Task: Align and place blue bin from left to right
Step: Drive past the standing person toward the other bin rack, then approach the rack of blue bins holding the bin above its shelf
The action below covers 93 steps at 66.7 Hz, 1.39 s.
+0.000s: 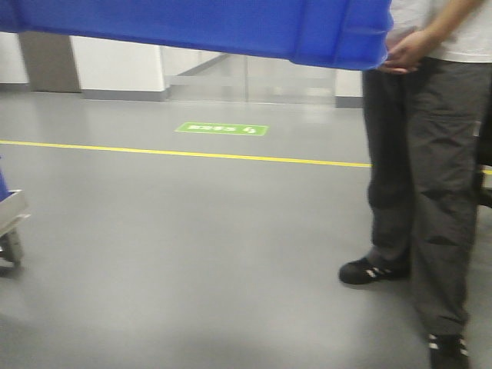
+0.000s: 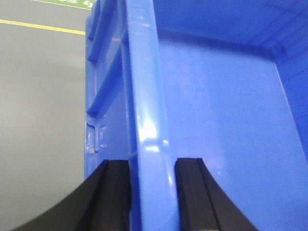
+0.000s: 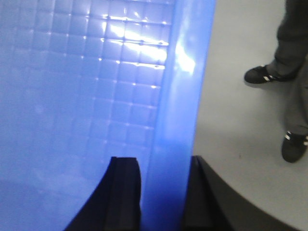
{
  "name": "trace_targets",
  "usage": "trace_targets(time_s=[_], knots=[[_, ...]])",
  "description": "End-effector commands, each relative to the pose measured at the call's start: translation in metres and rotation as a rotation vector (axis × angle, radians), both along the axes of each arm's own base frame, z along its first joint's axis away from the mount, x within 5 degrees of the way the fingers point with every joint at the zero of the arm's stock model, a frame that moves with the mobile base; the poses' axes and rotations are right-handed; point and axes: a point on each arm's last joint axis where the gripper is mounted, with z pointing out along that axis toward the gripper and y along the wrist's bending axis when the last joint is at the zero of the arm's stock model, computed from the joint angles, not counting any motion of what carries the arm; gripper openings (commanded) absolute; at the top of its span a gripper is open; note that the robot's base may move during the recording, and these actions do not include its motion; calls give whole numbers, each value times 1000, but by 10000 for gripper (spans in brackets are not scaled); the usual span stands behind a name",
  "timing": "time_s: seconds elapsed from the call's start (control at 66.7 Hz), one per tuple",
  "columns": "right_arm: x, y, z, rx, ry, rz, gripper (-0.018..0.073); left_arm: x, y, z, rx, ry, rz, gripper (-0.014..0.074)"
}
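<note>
The blue bin (image 1: 231, 27) hangs in the air across the top of the front view, only its underside and lower wall showing. In the left wrist view my left gripper (image 2: 152, 192) is shut on the blue bin's left rim (image 2: 147, 106), one black finger (image 2: 113, 197) outside the wall and the other inside. In the right wrist view my right gripper (image 3: 163, 192) is shut on the bin's right rim (image 3: 180, 96), with the gridded bin floor (image 3: 86, 86) to its left. Neither gripper shows in the front view.
A person in dark trousers (image 1: 423, 192) and black shoes (image 3: 267, 74) stands close at the right, hand (image 1: 403, 54) near the bin's corner. A cart wheel and frame (image 1: 11, 223) sit at the left edge. A yellow floor line (image 1: 184, 154) and green floor sign (image 1: 221, 128) lie ahead.
</note>
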Motion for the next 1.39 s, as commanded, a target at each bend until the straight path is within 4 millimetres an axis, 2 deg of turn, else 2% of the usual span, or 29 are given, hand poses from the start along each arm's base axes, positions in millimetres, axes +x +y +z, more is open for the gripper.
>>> trace_targets(time_s=[0.0,1.378], knots=[[-6,12,21,120,-135,72,-60,-10,-9,29,-160,-187,-42,-111],[-6,12,21,120,-135,72,-60,-10,-9,29,-160,-187,-42,-111]])
